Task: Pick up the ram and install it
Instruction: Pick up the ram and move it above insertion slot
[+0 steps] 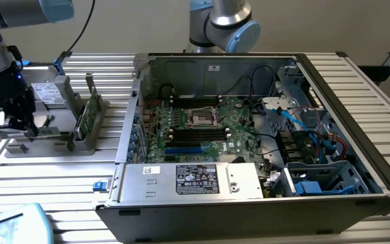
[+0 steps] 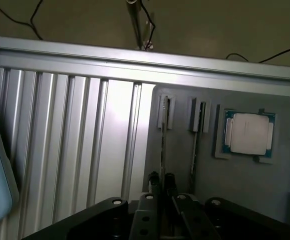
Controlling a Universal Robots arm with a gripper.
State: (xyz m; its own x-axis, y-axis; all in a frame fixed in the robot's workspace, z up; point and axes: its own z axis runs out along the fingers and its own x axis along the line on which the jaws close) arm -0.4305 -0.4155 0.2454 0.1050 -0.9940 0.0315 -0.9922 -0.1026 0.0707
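Observation:
The ram (image 2: 163,145) is held in my gripper, lifted out of its slot in the grey holder (image 2: 235,185), showing as a thin dark strip. My gripper (image 2: 162,179) sits low over it, its two dark fingertips (image 2: 154,179) pressed against either side of the strip. In the exterior view my gripper (image 1: 15,133) is just above the holder (image 1: 46,147) at the exterior view's left, beside the open computer case (image 1: 357,152). The motherboard (image 1: 202,127) lies inside the case with its long black slots (image 1: 198,133) bare.
A second thin stick (image 2: 195,145) stands in the neighbouring slot. A square silver processor (image 2: 248,132) lies in the holder. A wider green card (image 1: 90,114) stands upright in the holder, at its right end. Another arm's base (image 1: 222,25) rises behind the case. Cables (image 1: 303,122) fill the case's right side.

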